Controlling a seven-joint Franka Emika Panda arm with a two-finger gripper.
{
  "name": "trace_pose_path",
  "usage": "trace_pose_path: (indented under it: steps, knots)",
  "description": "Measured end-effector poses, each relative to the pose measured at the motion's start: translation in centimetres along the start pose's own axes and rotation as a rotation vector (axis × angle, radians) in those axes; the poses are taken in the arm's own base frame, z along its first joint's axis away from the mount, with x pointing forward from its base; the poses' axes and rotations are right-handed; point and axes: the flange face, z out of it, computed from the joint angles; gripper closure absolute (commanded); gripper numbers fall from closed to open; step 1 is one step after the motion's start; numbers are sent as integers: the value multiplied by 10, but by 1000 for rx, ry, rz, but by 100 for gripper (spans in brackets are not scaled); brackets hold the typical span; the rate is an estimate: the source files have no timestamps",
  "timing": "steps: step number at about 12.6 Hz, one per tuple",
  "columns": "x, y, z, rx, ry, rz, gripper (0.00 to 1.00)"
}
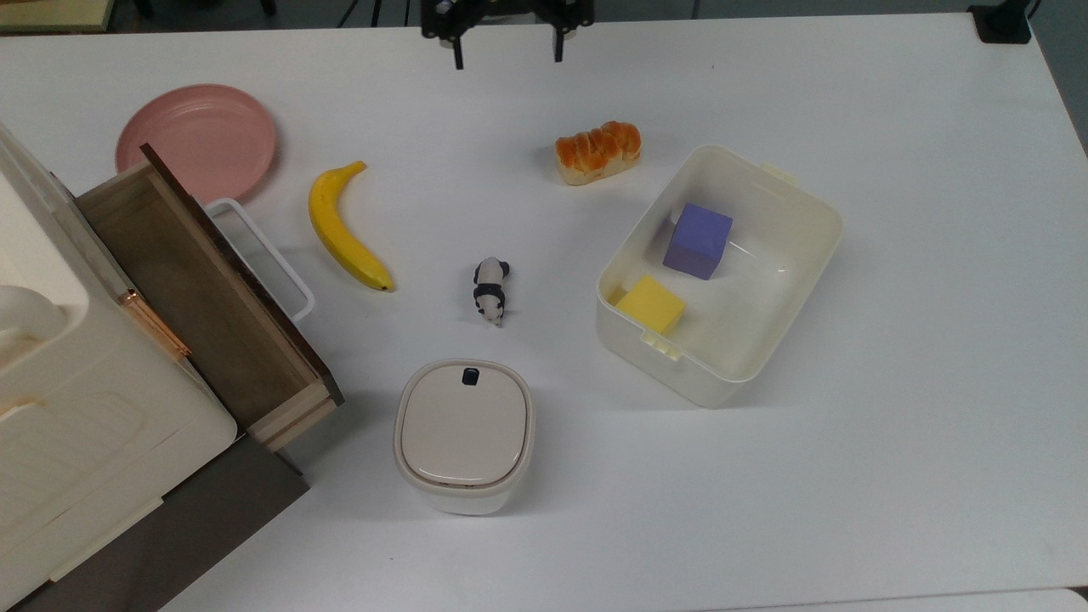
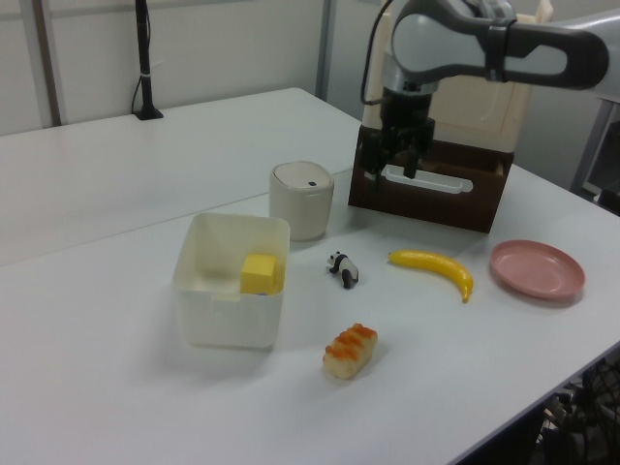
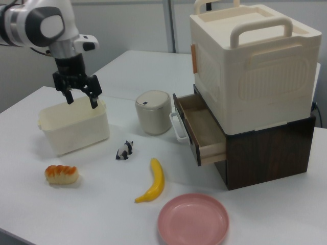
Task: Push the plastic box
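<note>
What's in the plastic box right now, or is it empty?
Not empty. The lidless plastic box holds a purple cube and a yellow block on its floor, seen in the top view.

Table (image 1: 935, 425): box (image 1: 769, 361) toward the top view's right, holding two blocks, one (image 1: 697, 240) behind the other (image 1: 650, 304). Bread (image 1: 597, 151) just beyond its upper-left corner. Toy panda (image 1: 490, 289) left of the box; banana (image 1: 347, 227) further left; plate (image 1: 197, 142) beyond it. Lidded container (image 1: 464, 435) below the panda. Cabinet (image 1: 76, 425) at the top view's left, drawer (image 1: 200, 293) open. Gripper (image 1: 508, 58) raised at the top edge.
</note>
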Motion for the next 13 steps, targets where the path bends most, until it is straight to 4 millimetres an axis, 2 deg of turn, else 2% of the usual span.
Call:
trace_pose_path:
  steps: [2,6,13]
  knots:
    - [-2,14,10,37,-22,55,0]
    - [-1,14,20,41,-24,133,0]
    - [1,23,18,42,-9,153,0]
